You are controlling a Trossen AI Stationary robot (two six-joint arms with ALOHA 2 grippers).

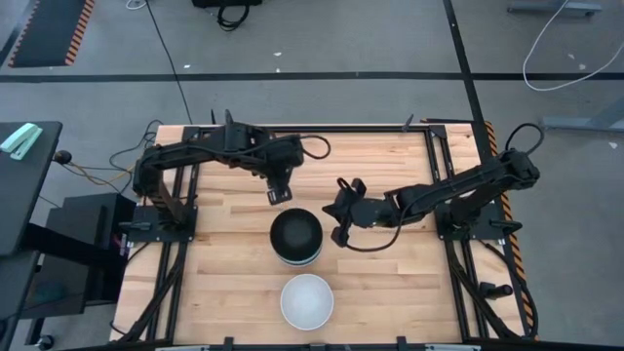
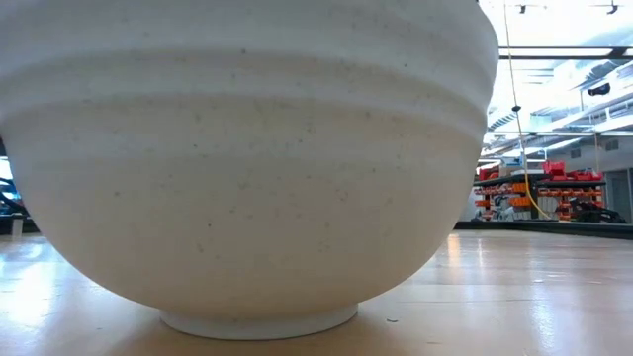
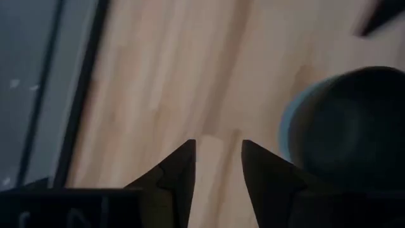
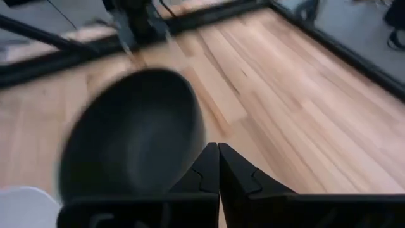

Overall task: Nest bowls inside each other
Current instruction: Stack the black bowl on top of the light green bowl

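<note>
Hovering just beside black-topped stack [image 1: 296,237] at desk centre, right claw [image 1: 340,214] closed, empty; left claw [image 1: 279,196] slightly open; white bowl [image 1: 307,301] toward front edge, right arm nearer

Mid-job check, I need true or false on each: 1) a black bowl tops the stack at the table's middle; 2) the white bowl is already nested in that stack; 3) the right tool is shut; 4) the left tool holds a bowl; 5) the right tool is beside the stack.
1) True: a black bowl sits on top of the stack at the table's middle.
2) False: the white bowl stands alone on the wooden table, apart from the stack.
3) True: the right tool has its fingers pressed together.
4) False: the left tool is open and empty, over bare wood near the stack.
5) True: the right tool is next to the stack's rim, holding nothing.
</note>
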